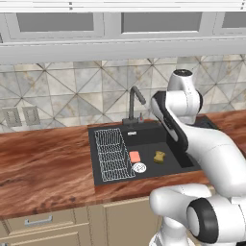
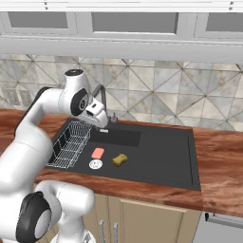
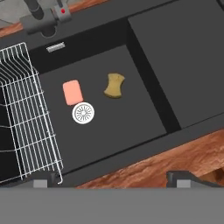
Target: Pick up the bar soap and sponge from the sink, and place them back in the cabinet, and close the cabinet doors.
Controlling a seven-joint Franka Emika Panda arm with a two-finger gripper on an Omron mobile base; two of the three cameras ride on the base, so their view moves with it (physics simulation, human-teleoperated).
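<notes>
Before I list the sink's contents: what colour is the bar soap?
Salmon pink bar soap, clearest in the hand view.

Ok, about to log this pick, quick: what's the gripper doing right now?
Gripper: open, holding nothing, above the sink; bar soap and sponge both lie on the basin floor.

Pink bar soap (image 2: 98, 153) and yellow sponge (image 2: 120, 160) side by side — apart — on the black sink (image 2: 161, 156) floor

Raised arm, tool (image 3: 112, 183) (fingers apart) downward
</notes>
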